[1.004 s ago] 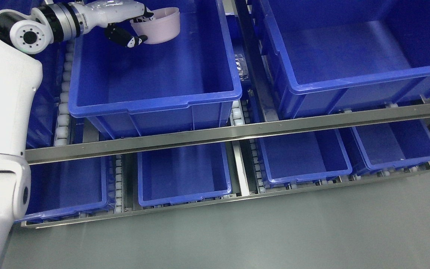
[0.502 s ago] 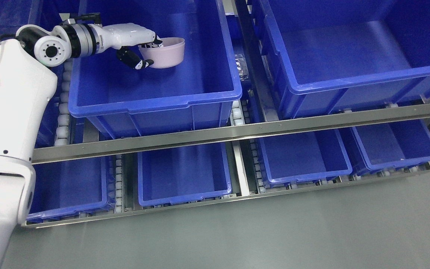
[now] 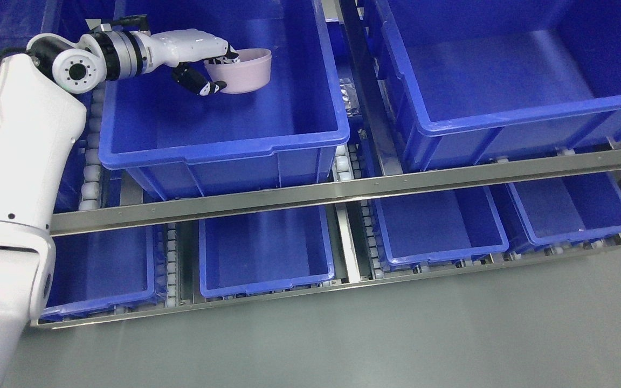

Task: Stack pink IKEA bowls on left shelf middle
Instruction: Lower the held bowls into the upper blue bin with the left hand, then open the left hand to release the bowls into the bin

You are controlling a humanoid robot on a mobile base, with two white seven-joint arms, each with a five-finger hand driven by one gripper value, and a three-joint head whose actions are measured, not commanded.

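A pink bowl point(image 3: 246, 73) is held inside the large blue bin point(image 3: 224, 148) on the left side of the upper shelf level. My left hand point(image 3: 214, 67) is shut on the bowl's near rim, fingers inside and thumb under it. The bowl stands upright, close to the bin's floor; whether it touches the floor I cannot tell. The white left arm reaches in from the lower left. The right arm is out of view.
A second large blue bin point(image 3: 510, 81) stands to the right on the same level. A steel rail point(image 3: 343, 189) runs across the front. Below it are several smaller blue bins point(image 3: 264, 250). Grey floor point(image 3: 397, 334) lies in front.
My left hand first lowered the bowl toward the bin floor, then moved it slightly right and up. The arm's elbow has shifted slightly right.
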